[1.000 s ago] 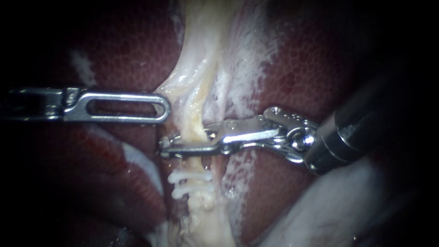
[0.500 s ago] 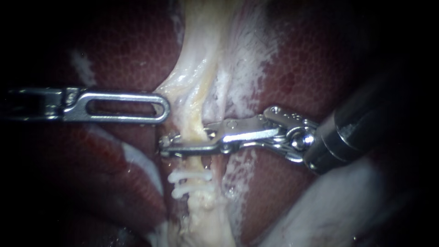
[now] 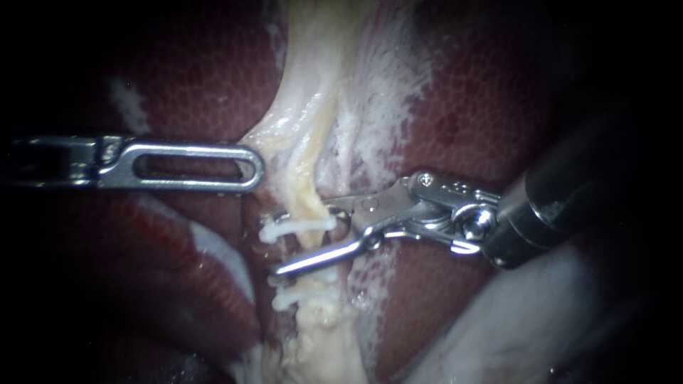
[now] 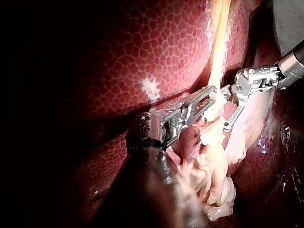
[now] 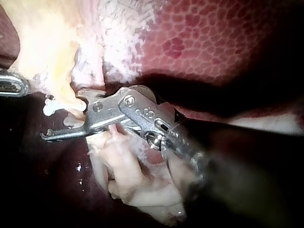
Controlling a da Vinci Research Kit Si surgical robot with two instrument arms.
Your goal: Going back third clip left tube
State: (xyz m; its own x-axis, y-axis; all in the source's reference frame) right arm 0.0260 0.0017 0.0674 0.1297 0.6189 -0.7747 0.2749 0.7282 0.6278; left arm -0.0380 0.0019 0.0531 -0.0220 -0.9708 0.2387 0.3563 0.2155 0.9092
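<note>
In the endoscope view, your right instrument (image 3: 281,243) comes in from the right with its jaws spread wide. The left tube (image 3: 307,188) runs down between them. A white clip (image 3: 295,226) sits across this tube, just under the top jaw. The bottom jaw lies across the tube a bit lower. Another clip (image 3: 288,300) sits lower still. Your left instrument (image 3: 245,167) lies flat, with its tip touching the pale tissue beside the tube. You cannot tell if it pinches anything. Dark red liver (image 3: 484,107) is all around.

In the left wrist view, your left instrument (image 4: 206,97) reaches the tube (image 4: 218,52). The right instrument (image 4: 222,110) is spread open just ahead of it.

In the right wrist view, the right instrument (image 5: 61,116) is open. The clip (image 5: 50,108) sits between its jaws, free of both.
</note>
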